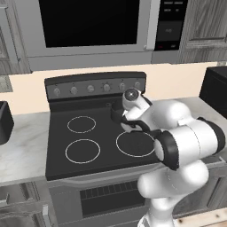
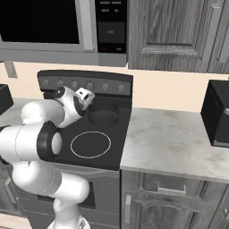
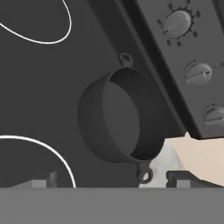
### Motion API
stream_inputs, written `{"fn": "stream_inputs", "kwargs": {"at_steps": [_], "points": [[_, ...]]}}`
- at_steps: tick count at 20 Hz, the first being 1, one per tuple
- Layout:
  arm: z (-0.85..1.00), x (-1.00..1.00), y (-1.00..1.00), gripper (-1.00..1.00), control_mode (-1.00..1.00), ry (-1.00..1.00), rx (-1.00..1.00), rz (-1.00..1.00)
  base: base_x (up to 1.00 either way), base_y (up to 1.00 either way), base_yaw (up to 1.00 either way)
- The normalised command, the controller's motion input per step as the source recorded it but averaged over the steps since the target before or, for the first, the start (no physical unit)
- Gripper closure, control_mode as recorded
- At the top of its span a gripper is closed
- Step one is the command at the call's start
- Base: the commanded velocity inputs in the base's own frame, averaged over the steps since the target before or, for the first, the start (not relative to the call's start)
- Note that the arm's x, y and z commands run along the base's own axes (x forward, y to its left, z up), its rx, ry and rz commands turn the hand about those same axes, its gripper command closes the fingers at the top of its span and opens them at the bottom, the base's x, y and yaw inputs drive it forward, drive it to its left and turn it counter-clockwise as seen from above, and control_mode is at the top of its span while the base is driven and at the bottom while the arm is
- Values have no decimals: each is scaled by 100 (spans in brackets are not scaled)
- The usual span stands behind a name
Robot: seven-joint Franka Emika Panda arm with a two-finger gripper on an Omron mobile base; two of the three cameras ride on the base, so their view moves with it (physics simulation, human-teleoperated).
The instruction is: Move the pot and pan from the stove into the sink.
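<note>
Hovering above rear right burner of black glass-top stove [image 2: 96,134], white arm's two-finger gripper [image 3: 111,179] has jaws spread wide, nothing between them. Dark finger tips [image 3: 43,180] stand each side of low round dark grey pot [image 3: 120,118], not touching it. Pot sits on stove's back right corner, close to grey knob panel [image 3: 192,65], small ring handles on two opposite sides. Pale marble counter [image 2: 174,143] lies beside stove on right. Black box-shaped appliance [image 2: 217,114] stands on counter, well apart from pot.
</note>
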Motion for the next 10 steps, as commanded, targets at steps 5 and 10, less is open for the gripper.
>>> {"fn": "stream_inputs", "kwargs": {"at_steps": [5, 10], "points": [[-34, 19, 0, -100, -100, 1, -4, 0, 0, 0, 0], [-45, 3, 0, -100, -100, 1, -5, 0, 0, 0, 0]]}}
